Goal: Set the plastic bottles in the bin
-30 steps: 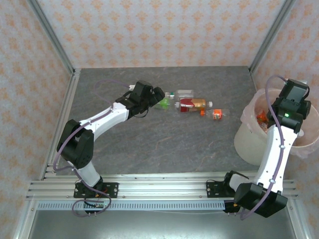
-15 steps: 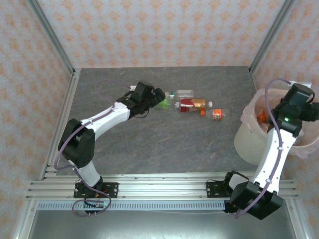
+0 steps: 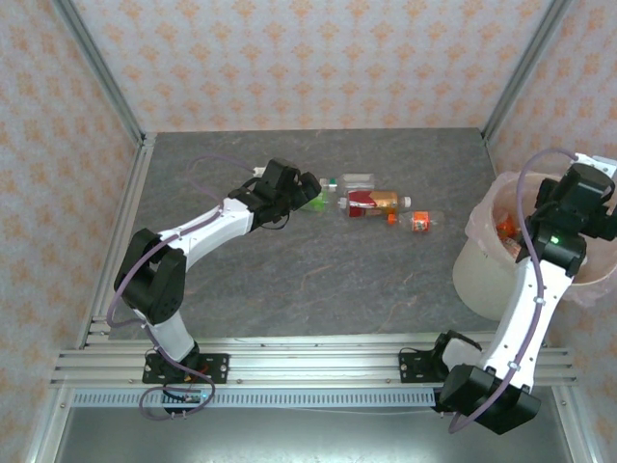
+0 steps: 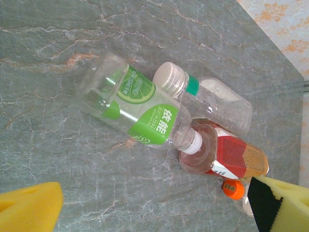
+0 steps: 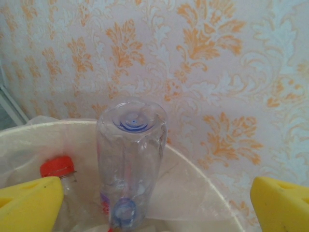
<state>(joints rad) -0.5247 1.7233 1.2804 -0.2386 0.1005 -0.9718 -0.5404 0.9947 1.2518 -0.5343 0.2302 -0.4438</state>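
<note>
The left gripper (image 3: pixel 307 185) hangs low over the far middle of the table (image 3: pixel 289 270), just beside the green bottle (image 3: pixel 313 200). Its fingers are spread wide with nothing between them (in the left wrist view (image 4: pixel 154 210) the yellow pads sit out at the two bottom corners). Ahead of them four bottles lie in a loose cluster. The green bottle (image 4: pixel 130 111) is on its side, its white cap pressed against the red bottle (image 4: pixel 227 157). The white-capped bottle (image 4: pixel 207 94), clear with a green neck band, lies touching the green one on the far side. Just beyond the red bottle is the orange bottle (image 3: pixel 416 221), of which the wrist camera catches little more than the orange cap (image 4: pixel 232 189).

Over on the right, the right gripper (image 3: pixel 588 193) is above the bin (image 3: pixel 482 280), which stands at the table's right edge. Its fingers are also wide apart (image 5: pixel 154 208). A clear bottle (image 5: pixel 131 164) is dropping cap-down into the bin (image 5: pixel 193 191) between the pads, touching neither (so it is not gripped). Beside it in the bin is a red-capped bottle (image 5: pixel 58 167).
</note>
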